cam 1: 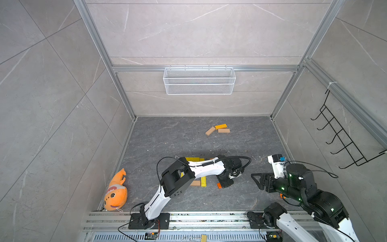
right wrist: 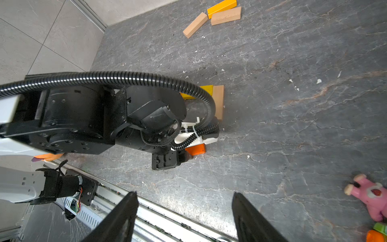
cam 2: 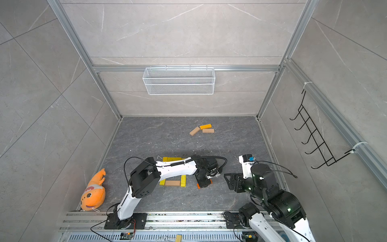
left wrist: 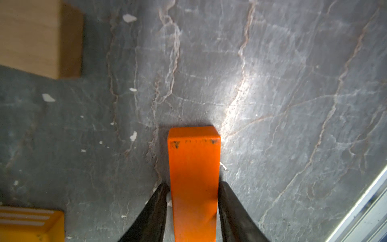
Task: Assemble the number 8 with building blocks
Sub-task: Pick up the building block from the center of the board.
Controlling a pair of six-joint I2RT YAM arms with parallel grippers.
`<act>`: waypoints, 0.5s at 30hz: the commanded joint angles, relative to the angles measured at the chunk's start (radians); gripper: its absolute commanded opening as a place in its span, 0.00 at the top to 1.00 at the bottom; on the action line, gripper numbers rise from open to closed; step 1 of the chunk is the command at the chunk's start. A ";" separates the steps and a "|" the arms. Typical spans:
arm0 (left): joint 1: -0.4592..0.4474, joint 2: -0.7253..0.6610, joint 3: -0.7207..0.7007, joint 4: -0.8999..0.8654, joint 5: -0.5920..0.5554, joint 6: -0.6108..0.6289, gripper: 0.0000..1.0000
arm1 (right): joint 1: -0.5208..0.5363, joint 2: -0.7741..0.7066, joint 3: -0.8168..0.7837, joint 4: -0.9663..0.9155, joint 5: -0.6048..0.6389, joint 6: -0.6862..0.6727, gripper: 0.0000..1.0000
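An orange block (left wrist: 193, 167) stands between the black fingertips of my left gripper (left wrist: 193, 184), which is shut on it, its far end down at the dark floor. Both top views show this block (cam 1: 219, 185) (cam 2: 198, 185) under the gripper body, right of a partly built figure: yellow bars (cam 2: 171, 159) (cam 2: 183, 180) and a tan bar (cam 2: 172, 183), much hidden by the left arm. A tan block (left wrist: 31, 35) and a yellow block (left wrist: 27, 224) lie close by. Three loose blocks (cam 1: 210, 131) (cam 1: 221, 126) (cam 1: 223, 130) lie at the back. My right gripper (right wrist: 184, 194) hangs open and empty at the right.
An orange plush fish (cam 1: 116, 192) lies at the front left wall. A white wire basket (cam 1: 199, 80) hangs on the back wall and a black hook rack (cam 1: 343, 138) on the right wall. A pink toy (right wrist: 370, 197) lies near the right arm. A metal rail (cam 1: 209, 218) runs along the front.
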State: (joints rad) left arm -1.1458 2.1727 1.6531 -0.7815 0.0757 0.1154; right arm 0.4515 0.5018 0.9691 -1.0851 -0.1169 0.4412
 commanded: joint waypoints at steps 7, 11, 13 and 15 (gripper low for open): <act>-0.005 0.007 0.019 -0.024 -0.011 0.054 0.70 | 0.006 -0.008 0.017 -0.015 0.018 -0.019 0.26; -0.005 -0.013 0.023 -0.039 -0.025 0.118 0.71 | 0.006 -0.016 0.018 -0.019 0.015 -0.019 0.26; -0.002 -0.023 0.032 -0.051 -0.032 0.159 0.70 | 0.006 -0.020 0.016 -0.023 -0.001 -0.024 0.25; 0.004 -0.027 0.047 -0.064 -0.031 0.196 0.70 | 0.006 -0.030 0.012 -0.024 -0.029 -0.032 0.24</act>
State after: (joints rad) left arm -1.1454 2.1735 1.6592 -0.7940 0.0589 0.2279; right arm 0.4515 0.4961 0.9691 -1.0882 -0.1219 0.4366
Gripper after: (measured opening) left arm 0.315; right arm 0.759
